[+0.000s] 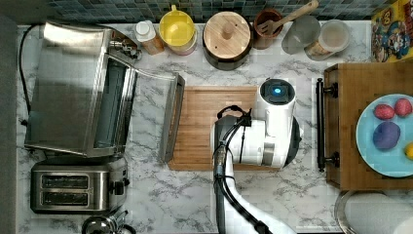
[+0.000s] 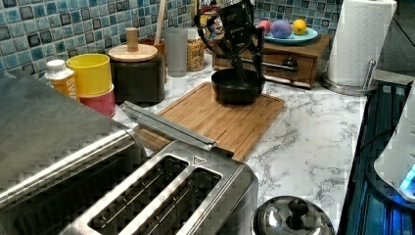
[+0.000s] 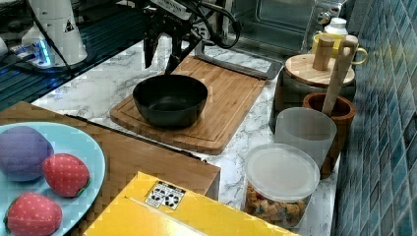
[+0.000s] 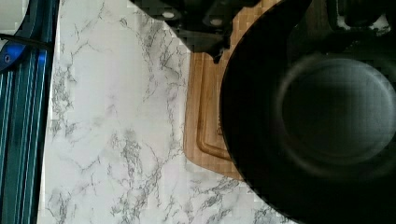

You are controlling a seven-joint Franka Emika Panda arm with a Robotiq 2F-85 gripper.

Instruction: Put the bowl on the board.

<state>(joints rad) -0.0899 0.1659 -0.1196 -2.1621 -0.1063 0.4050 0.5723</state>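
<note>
Starting at the top view's left: boxy toaster oven (image 1: 73,87) in brushed steel, glass door dropped open, door edge touching the board's left end. Just below it in the top view, a two-slot toaster (image 1: 73,187), same shiny metal. All of it on white marble counter (image 1: 170,200) with grey veining.

Moving to the middle: the board (image 1: 204,122), flat rectangle of pale striped bamboo, rounded corners, shallow groove running inside the edge. Behind it along the tiled wall, a dark round canister (image 1: 227,39) with a wooden lid and knob.

On to the board's right end in the top view, under the white arm: the bowl (image 3: 170,101), round, matte black inside and out, sitting upright and flat on the bamboo near the corner, rim overlapping the groove in the right view. In the wrist view, smooth dark curve of the bowl (image 4: 327,116) over the board's rounded corner (image 4: 205,135).

Right above the rim, the gripper (image 3: 158,66): black fingers spread apart, gripping nothing, both fingers hanging above the bowl in the right view.

Far right in the top view: darker wooden tray (image 1: 360,78) with black handles, pale blue plate (image 1: 370,141) on top.
</note>
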